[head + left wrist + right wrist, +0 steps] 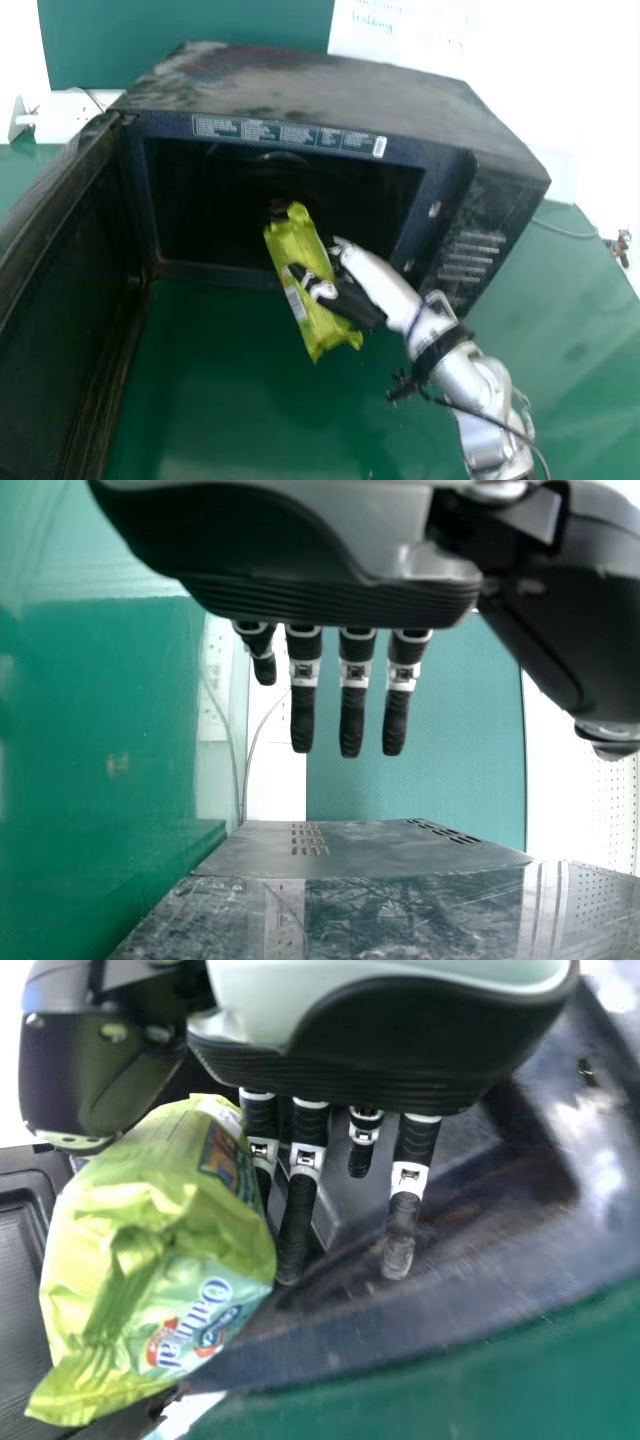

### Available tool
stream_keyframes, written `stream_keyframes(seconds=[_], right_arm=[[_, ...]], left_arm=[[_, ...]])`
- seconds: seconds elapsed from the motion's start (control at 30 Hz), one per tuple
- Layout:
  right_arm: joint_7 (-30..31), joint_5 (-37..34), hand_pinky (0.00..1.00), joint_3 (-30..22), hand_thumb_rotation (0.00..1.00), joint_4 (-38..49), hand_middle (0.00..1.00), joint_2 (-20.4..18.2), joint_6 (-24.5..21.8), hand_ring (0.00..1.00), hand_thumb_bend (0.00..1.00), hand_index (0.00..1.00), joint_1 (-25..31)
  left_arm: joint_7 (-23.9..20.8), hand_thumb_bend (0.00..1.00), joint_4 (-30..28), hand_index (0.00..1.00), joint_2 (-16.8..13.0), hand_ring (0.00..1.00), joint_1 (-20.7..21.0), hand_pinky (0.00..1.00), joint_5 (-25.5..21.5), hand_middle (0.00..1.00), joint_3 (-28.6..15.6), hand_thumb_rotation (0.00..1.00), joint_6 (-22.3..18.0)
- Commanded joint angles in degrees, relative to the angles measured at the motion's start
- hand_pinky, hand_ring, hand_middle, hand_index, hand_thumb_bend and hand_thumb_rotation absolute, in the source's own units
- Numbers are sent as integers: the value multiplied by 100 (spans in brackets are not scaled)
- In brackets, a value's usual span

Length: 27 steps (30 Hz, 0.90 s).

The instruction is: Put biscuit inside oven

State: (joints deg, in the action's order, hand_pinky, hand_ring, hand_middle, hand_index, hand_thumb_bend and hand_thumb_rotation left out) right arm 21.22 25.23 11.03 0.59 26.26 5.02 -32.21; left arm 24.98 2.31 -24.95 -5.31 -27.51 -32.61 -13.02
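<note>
Left robot hand (300, 555): fingers straight, left wrist view. Biscuit (296, 243): at the mouth of the oven (320, 90), long axis pointing inward, near end angled right; lime-green, crinkled wrapper. Right robot hand (354, 303): nearer, on the biscuit's right, gripping it between thumb and fingers.

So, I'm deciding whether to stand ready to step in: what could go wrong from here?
In the head view the biscuit packet slants across the oven's bottom front edge, so its lower end might catch there on the way in. The right hand seems to pinch it between thumb and fingers, so a knock could twist it loose. The hand might also brush the opening's right side.
</note>
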Motion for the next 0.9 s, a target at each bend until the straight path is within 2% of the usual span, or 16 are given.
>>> stream_keyframes(seconds=[0.0, 0.07, 0.23, 0.4, 0.5, 0.67, 0.87], right_arm=[[-218, 117, 39, 77, 0, -332, 49, -47, 212, 46, 47, 29, -282], [-312, 237, 38, 144, 0, -657, 49, -65, 300, 46, 47, 30, -504], [-319, 400, 38, 267, 0, -1245, 49, -109, 337, 46, 47, 30, -955], [-486, 388, 38, 284, 0, -1867, 48, -276, 459, 46, 47, 30, -1356], [-619, 441, 39, 333, 0, -2288, 48, -323, 606, 46, 47, 30, -1617], [-901, 534, 40, 398, 0, -2877, 48, -411, 754, 46, 47, 30, -1971], [-1224, 726, 40, 571, 0, -3680, 48, -486, 873, 46, 47, 30, -2406]], left_arm=[[11, 68, -36, 79, 46, 78, -68, 71, -15, 81, -25, 64, -12], [24, 67, -26, 78, 43, 77, -68, 69, -9, 80, -24, 64, -25], [4, 69, -77, 81, 55, 77, -94, 69, 6, 81, -22, 73, -6], [-45, 71, -105, 81, 58, 79, -105, 72, -8, 81, -29, 71, 69], [-12, 73, -70, 80, 51, 78, -101, 70, -12, 81, -30, 75, 34], [-8, 73, -107, 79, 70, 72, -119, 62, -57, 77, -31, 72, 67], [-29, 73, -117, 80, 63, 73, -143, 64, -9, 78, -31, 70, 36]])
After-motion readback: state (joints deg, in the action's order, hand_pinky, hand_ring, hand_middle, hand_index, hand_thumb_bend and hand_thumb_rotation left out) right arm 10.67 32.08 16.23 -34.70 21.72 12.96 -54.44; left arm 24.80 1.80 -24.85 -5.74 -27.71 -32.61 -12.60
